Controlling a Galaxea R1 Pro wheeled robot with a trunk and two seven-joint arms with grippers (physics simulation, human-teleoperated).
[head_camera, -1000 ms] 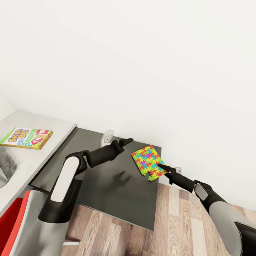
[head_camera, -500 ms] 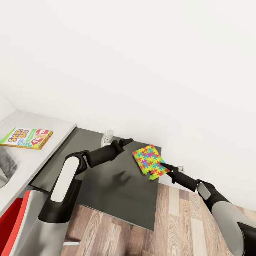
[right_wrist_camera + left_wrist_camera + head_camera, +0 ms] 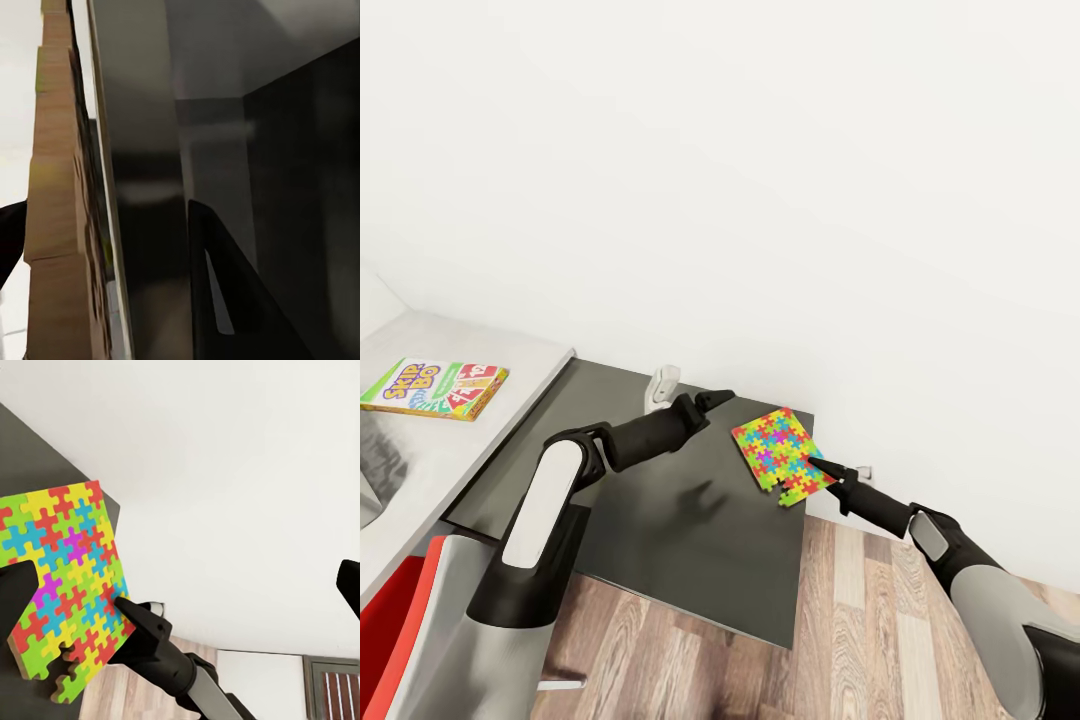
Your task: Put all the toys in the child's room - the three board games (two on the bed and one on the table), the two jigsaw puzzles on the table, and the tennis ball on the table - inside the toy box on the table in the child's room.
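The flat, multicoloured jigsaw puzzle [image 3: 782, 456] now sits slightly further toward the far right corner of the dark tabletop [image 3: 660, 500] than a second ago, and its outline looks a little turned. The right claw [image 3: 816, 464], open at the puzzle's right edge, has shifted with it, the right arm stretched slightly further out.

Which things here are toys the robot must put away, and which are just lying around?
For the job:
jigsaw puzzle, at the dark table's far corner, right gripper at its edge
Skip-Bo game box on the white table

Just lying about:
white object at the table's back edge
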